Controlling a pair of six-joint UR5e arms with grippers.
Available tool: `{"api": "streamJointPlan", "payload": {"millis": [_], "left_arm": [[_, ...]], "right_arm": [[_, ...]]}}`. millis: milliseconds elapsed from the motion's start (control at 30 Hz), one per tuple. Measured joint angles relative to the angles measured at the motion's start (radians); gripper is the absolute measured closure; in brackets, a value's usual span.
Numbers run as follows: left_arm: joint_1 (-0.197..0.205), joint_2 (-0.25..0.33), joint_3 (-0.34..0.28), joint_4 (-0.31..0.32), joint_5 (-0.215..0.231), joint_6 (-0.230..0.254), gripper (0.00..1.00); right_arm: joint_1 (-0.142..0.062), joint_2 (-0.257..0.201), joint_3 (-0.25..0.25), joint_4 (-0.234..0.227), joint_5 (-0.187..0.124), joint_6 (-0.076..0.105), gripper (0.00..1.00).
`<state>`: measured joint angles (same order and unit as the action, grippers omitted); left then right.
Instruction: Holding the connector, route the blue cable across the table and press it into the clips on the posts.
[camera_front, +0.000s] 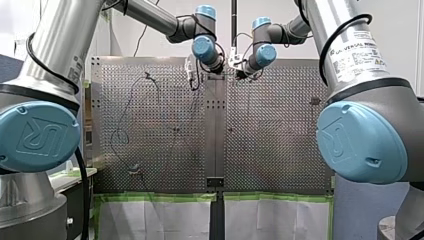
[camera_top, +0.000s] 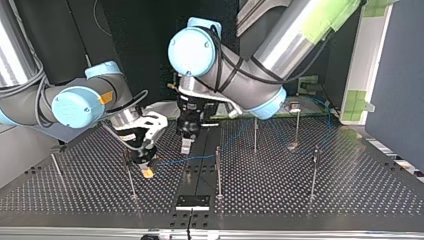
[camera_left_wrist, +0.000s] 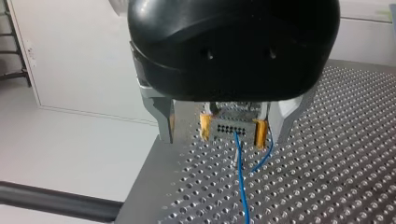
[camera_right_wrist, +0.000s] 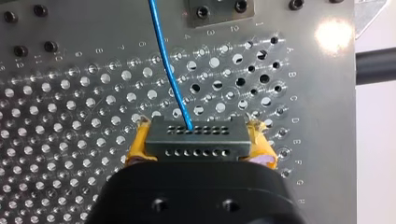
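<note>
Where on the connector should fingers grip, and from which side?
Grip the connector by its two short ends, coming from behind, opposite the holed face where the blue cable exits. The long flat block sits squarely between my right gripper's fingers, cable free.

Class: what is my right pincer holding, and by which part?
My right pincer clamps the connector by its two short ends, between its yellow pads, not the blue cable.

Silver perforated metal table (camera_top: 350, 190) is carrying several thin upright metal posts (camera_top: 218, 172), a thin blue cable (camera_top: 200, 157) is trailing across its holes, and a small black rectangular plate (camera_top: 192, 202) is sitting by its centre seam.
</note>
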<state>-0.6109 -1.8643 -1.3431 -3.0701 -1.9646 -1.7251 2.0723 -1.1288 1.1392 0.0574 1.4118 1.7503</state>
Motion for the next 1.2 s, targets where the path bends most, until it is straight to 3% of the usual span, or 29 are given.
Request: {"api": "streamJointPlan", "payload": {"millis": [400, 700, 1133, 1167, 1200], "left_arm": [[0.023, -0.075, 0.054, -0.004, 0.011, 0.0, 0.0], [0.028, -0.147, 0.126, 0.015, -0.013, 0.004, 0.0], [0.055, -0.162, 0.142, 0.009, -0.01, 0.004, 0.0], [0.055, -0.162, 0.142, 0.01, -0.008, 0.004, 0.12], [0.056, -0.162, 0.143, 0.011, -0.004, 0.003, 0.12]], "right_arm": [[0.0, 0.0, 0.0, 0.0, -0.001, -0.001, 1.0], [0.002, -0.001, 0.0, 0.002, -0.002, -0.003, 1.0], [0.001, -0.002, 0.0, 0.002, -0.007, 0.0, 1.0], [0.001, -0.002, 0.0, 0.002, -0.008, 0.0, 1.0], [0.001, -0.002, 0.0, 0.002, -0.008, 0.0, 1.0]]}}
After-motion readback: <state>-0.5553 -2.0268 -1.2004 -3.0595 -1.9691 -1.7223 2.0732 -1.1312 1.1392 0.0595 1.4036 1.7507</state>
